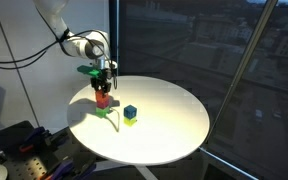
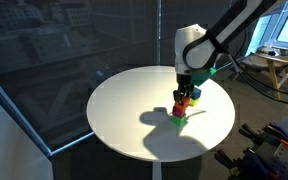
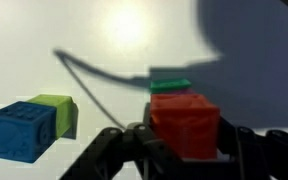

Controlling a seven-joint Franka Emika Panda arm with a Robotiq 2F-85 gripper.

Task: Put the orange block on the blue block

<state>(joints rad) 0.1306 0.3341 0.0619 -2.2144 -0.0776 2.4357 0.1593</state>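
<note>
The round table (image 1: 174, 130) looks smooth and matt white; the blue block (image 3: 19, 132) and orange block (image 3: 184, 122) look like matt plastic.

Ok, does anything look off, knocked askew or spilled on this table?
Nothing stands out. The orange block sits squarely inside the hand. The blue block rests flat on top of a yellow-green block. No spills or damage are visible.

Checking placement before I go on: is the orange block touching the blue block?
Apart. Wrist view shows bare table between the orange block and the blue block.
</note>
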